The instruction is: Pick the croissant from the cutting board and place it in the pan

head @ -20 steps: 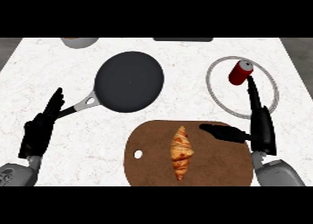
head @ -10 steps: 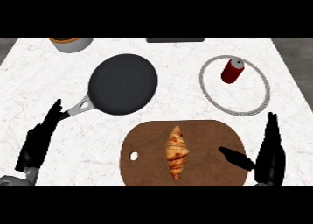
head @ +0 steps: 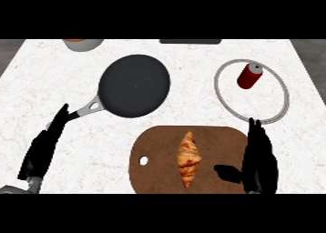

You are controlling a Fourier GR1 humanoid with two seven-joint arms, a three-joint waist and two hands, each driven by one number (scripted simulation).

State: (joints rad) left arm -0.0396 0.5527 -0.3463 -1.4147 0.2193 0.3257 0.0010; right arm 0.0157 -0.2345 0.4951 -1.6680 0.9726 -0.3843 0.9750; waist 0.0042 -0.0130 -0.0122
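Brown wooden cutting board at the counter's near edge, carrying a golden croissant lengthwise at its centre. Right hand over the board's right rim, fingers straight, thumb spread toward the croissant, not touching it. Left hand near the left edge, fingers straight, holding nothing. Dark pan mid-counter, handle pointing toward the left hand. Red can in a thin grey ring, right side. Bowl at the far edge.

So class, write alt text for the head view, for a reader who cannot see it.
A croissant lies on a brown cutting board, with the open right hand beside it and a dark pan above. The open left hand rests at lower left; a red can stands in a ring.
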